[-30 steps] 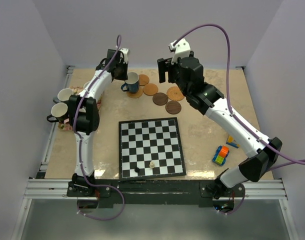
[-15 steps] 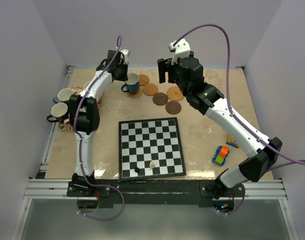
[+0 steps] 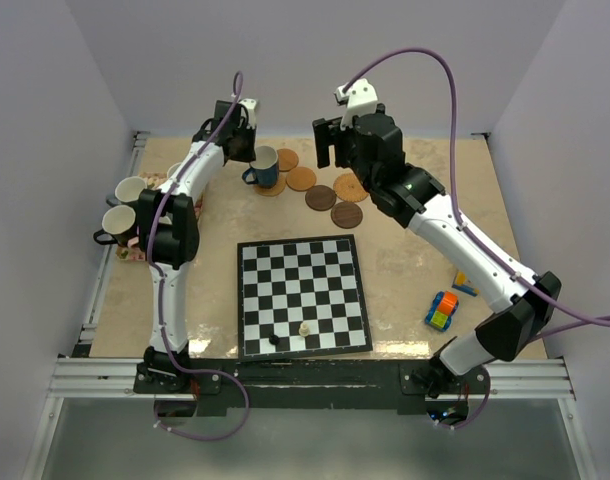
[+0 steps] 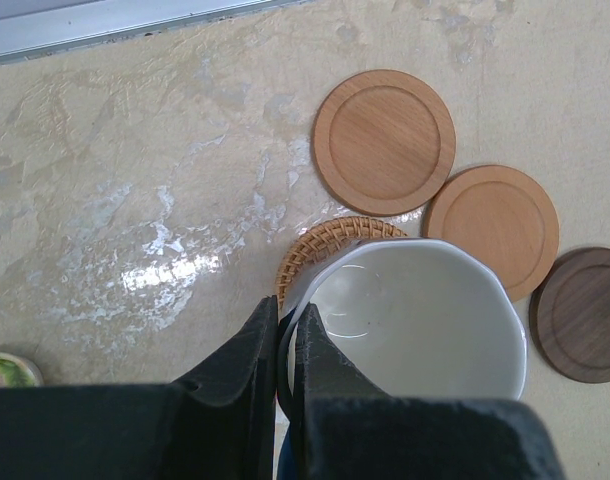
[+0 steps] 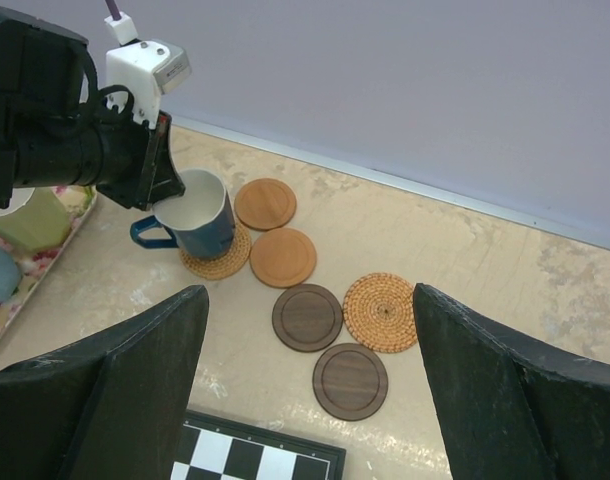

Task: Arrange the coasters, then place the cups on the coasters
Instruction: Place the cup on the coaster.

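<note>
Pinching claw: the left gripper (image 4: 285, 322) is drawn narrow on the rim of the dark blue cup (image 4: 415, 330), with one finger inside the white bowl and one outside.
Held cup: upright over a woven coaster (image 4: 330, 238), its handle towards the table's left side; whether its base touches the coaster cannot be told.
Idle claw: the right gripper (image 5: 305, 295) hangs spread wide, holding nothing, above the coaster group.
Nearest coasters: a tan wooden coaster (image 4: 385, 140) and a second tan coaster (image 4: 493, 230) lie just beside each other, right of the cup.
Further coasters: a dark brown coaster (image 5: 307, 317), another dark coaster (image 5: 351, 381) and a second woven coaster (image 5: 385, 312) are clustered beyond them.
Left edge: two more cups (image 3: 131, 188) stand by the floral mat (image 3: 126, 252).
Near side: a chessboard (image 3: 303, 295) and a toy car (image 3: 441, 311) lie on the table (image 3: 415, 260).
</note>
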### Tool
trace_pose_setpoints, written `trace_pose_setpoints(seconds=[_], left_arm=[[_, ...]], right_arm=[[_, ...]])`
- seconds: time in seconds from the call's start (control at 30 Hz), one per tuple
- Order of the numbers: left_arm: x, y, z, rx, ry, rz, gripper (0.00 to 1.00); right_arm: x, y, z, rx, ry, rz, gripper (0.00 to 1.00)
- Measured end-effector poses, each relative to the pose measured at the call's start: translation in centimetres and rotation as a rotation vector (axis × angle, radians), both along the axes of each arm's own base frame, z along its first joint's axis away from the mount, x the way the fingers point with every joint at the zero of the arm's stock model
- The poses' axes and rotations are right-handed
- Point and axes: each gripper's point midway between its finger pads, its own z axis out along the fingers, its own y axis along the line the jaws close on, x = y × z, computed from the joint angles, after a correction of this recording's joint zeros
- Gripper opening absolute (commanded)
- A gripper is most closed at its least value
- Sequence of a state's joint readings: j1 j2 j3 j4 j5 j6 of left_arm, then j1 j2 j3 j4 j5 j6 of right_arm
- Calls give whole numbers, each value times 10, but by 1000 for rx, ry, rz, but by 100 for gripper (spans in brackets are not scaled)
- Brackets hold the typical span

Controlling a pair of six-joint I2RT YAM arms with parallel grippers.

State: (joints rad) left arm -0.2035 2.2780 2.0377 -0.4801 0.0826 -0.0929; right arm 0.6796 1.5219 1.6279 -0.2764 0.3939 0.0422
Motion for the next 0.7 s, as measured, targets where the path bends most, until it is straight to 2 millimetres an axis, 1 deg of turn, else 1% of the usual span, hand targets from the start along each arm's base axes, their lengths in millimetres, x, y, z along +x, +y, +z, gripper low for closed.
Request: trace_pose_setpoints(seconds=[0.1,0.17,0.4,0.53,0.63,0.7], left_arm=[[0,0,0,0,0,1,19],[0,0,0,-1,-1,2,22],[2,0,1,-3,-8,1,28],[2,-1,2,-4,-12,0,34],[3,-2,2,-8,-15,-4,43],[4,-3,2,-11,-19,-7,50]], right_arm=[[1,1,0,-1,2,0,87],[2,1,-1,-1,3,0,87],[2,1,-2,-3,8,0,87],[1,1,-2,-3,8,0,87],[1,1,-2,-4,8,-1,87],[2,1,-2,-3,8,-1,88]])
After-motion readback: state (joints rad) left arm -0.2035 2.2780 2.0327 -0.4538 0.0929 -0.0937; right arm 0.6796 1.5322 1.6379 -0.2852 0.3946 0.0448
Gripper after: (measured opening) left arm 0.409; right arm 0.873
